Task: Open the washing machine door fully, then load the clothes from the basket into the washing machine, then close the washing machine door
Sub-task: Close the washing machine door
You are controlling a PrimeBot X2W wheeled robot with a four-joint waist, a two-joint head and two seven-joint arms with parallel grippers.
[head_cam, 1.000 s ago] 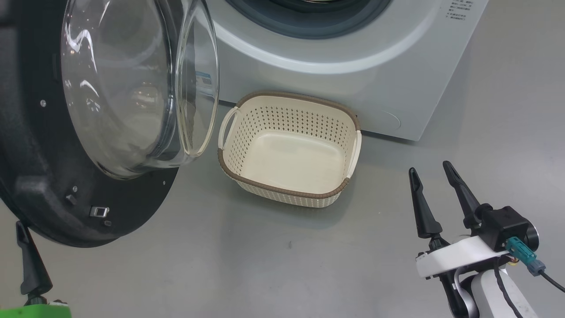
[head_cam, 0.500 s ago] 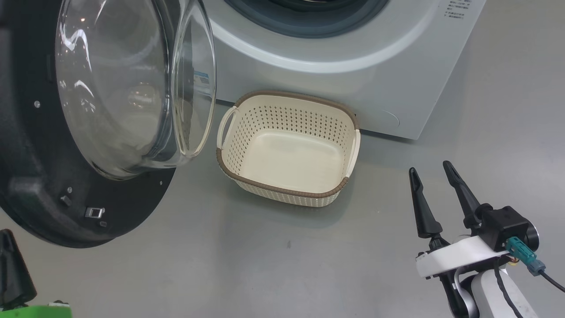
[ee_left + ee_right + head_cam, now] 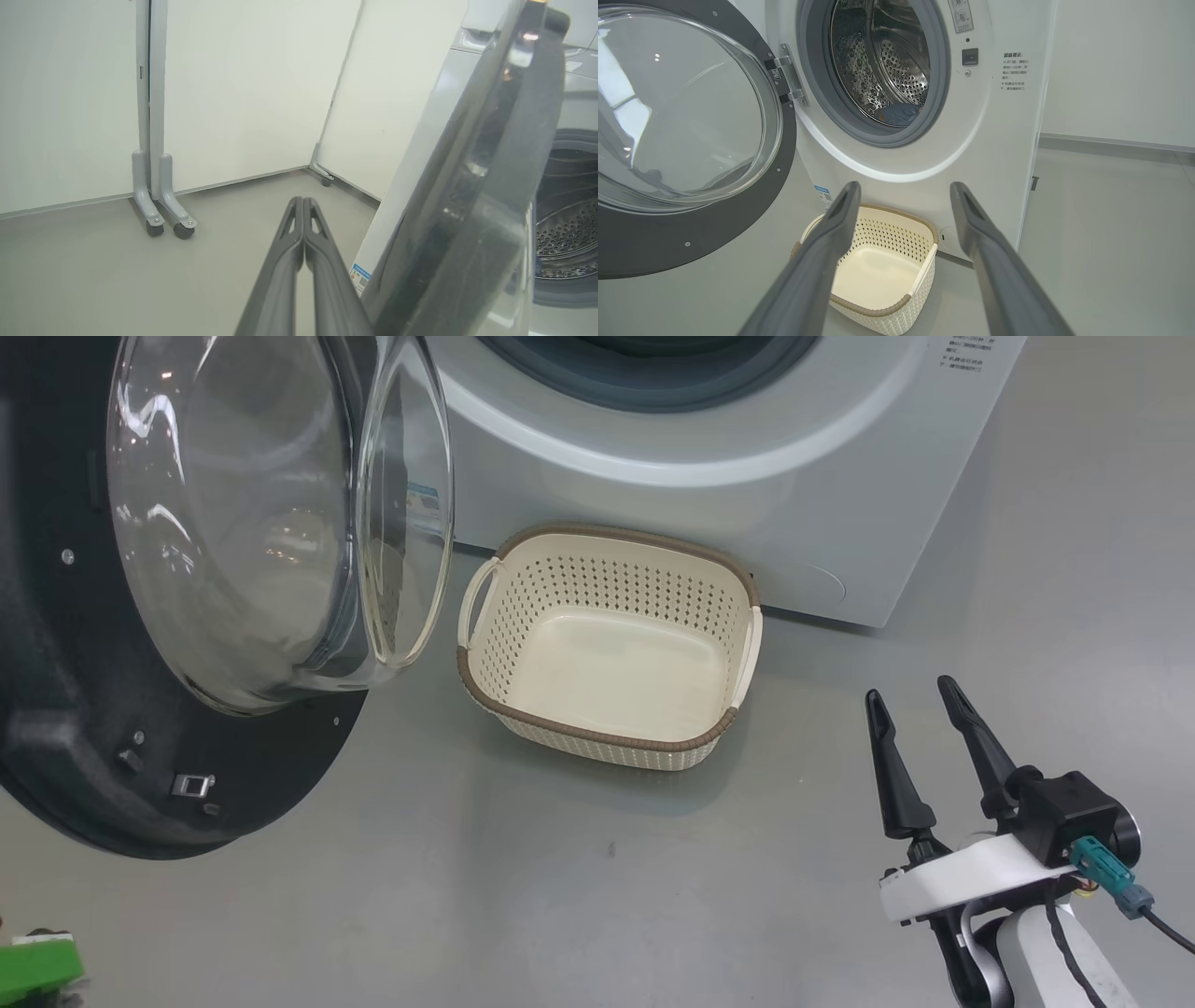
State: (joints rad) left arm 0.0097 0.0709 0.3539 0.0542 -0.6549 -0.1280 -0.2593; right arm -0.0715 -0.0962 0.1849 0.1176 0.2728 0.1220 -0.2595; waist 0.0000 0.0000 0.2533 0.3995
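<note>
Left pincer [image 3: 302,200], clenched on nothing, had dropped back from the door [image 3: 84,747]. Right pincer [image 3: 908,691] idle, released. Basket [image 3: 597,737] empty, clothes [image 3: 901,113] in drum [image 3: 896,60]: closing seemingly next.

One washing machine [image 3: 794,523], one round door [image 3: 56,709], one cream basket [image 3: 597,737], three castors [image 3: 155,227]

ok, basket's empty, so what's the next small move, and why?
Probably press the shut left tool against the outer face of the washing machine door beside it, to start swinging it closed: the basket is empty, the clothes lie in the drum, and the door stands open.
</note>
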